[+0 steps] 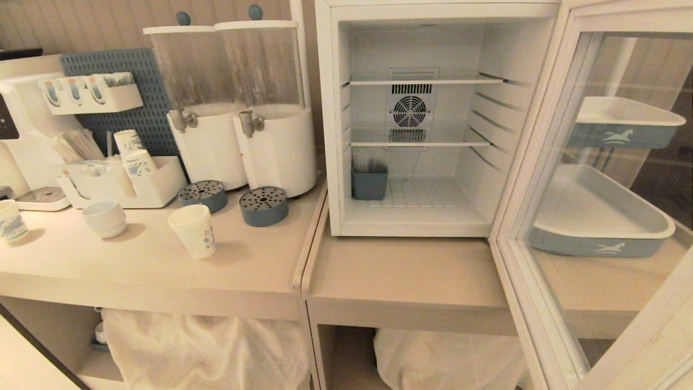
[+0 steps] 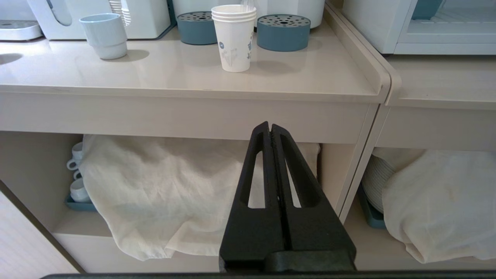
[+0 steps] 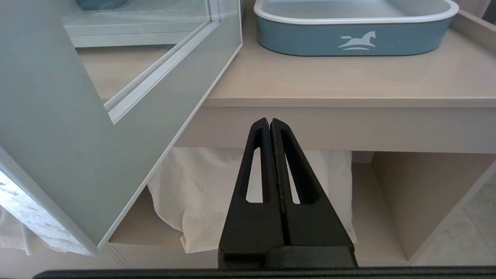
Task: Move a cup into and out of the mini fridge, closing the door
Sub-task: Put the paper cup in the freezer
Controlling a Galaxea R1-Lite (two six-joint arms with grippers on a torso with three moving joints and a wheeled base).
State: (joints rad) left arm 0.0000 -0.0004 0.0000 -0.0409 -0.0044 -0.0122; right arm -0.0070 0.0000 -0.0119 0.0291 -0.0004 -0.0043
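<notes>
The cup [image 1: 193,231] stands upright on the left counter, white paper with a small blue logo and a layered rim; the left wrist view shows the cup [image 2: 234,38] above and beyond my left gripper [image 2: 270,126]. That gripper is shut and empty, hanging below the counter's front edge. The mini fridge [image 1: 331,135] stands open on the right counter, its door [image 1: 538,130] swung far out toward me on the right. My right gripper [image 3: 269,122] is shut and empty, low in front of the counter beside the open door [image 3: 58,128]. Neither gripper shows in the head view.
A squat white mug [image 1: 105,218] and a patterned paper cup [image 1: 11,219] stand left of the cup. Two drink dispensers [image 1: 238,108] with blue drip trays [image 1: 263,206] stand behind. A blue-grey bin [image 1: 369,181] sits inside the fridge. Stacked blue trays [image 3: 352,35] lie behind the door glass.
</notes>
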